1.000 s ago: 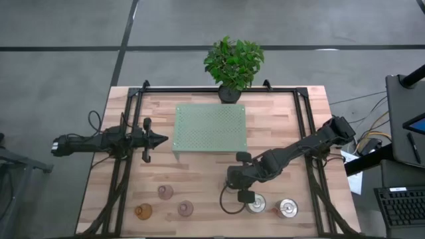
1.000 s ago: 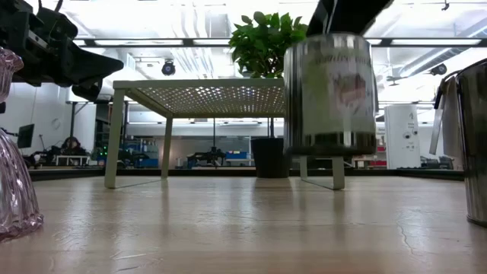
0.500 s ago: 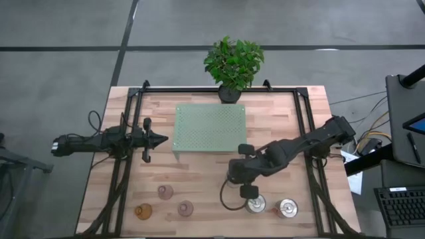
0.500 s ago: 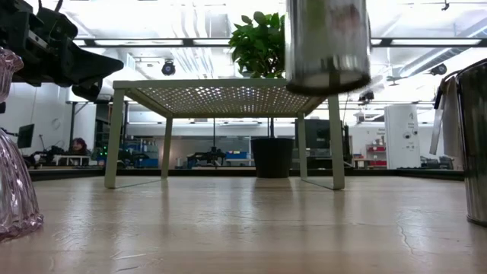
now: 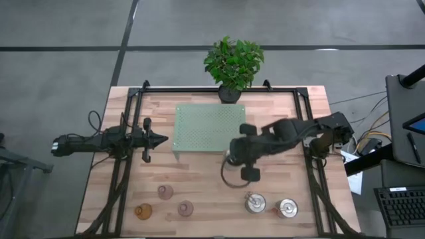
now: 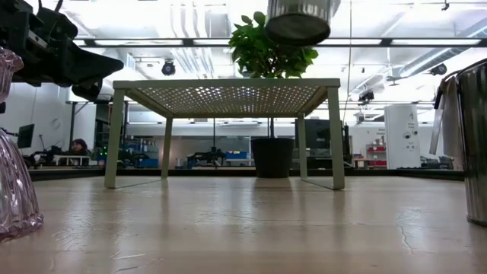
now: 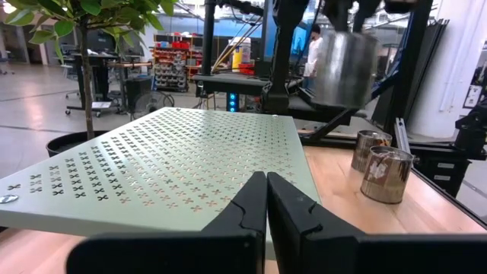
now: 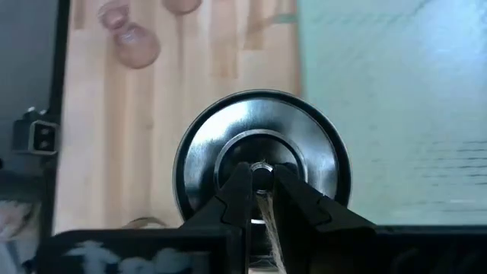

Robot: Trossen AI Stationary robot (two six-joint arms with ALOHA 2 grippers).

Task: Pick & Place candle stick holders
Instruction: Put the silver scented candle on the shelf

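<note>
the wooden table (image 5: 199, 179) carries a pale green perforated stand (image 5: 209, 129) with a potted plant (image 5: 233, 63) behind it, and the right gripper (image 5: 234, 154) hangs beside the stand's near right corner, its fingers pinched on the centre post of a silver candle stick holder (image 8: 261, 156) lifted well clear of the table. the left gripper (image 7: 266, 190) waits at the left of the stand with its fingers pressed together on nothing. two more silver holders (image 5: 255, 202) (image 5: 287, 208) stand near the front right edge, and the two pinkish glass holders (image 5: 165, 192) (image 5: 186, 208) and the amber one (image 5: 143, 212) sit at the front left.
</note>
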